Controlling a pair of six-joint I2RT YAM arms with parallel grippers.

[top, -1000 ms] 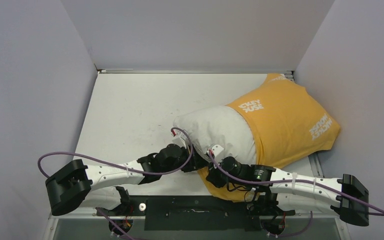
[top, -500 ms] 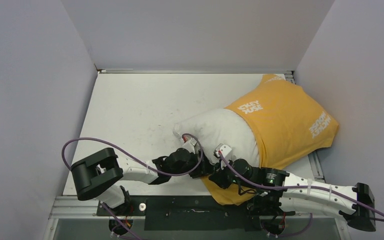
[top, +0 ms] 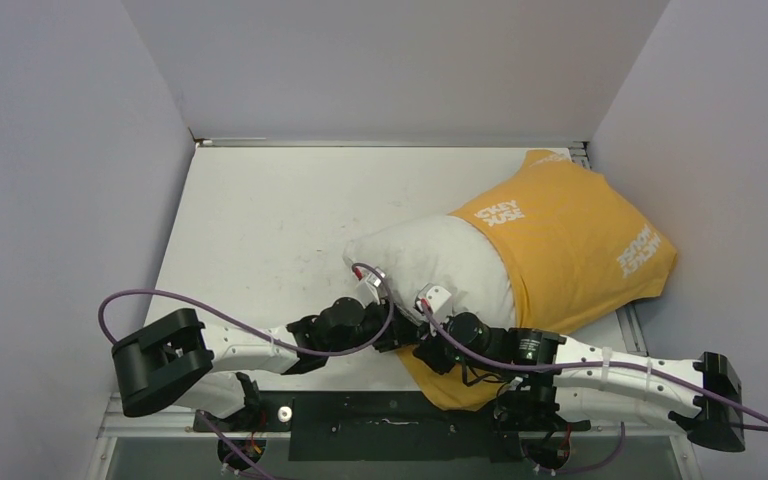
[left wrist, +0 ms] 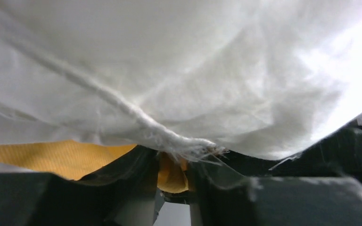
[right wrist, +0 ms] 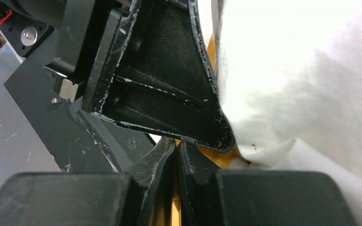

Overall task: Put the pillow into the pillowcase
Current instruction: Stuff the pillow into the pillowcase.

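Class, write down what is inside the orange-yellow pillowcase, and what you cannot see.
One end of the white pillow is inside the pillowcase; its other end sticks out on the left. The fabric hides how deep the pillow reaches and anything else inside.

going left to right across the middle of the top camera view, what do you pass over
left wall → bare table → pillow → pillowcase → right wall
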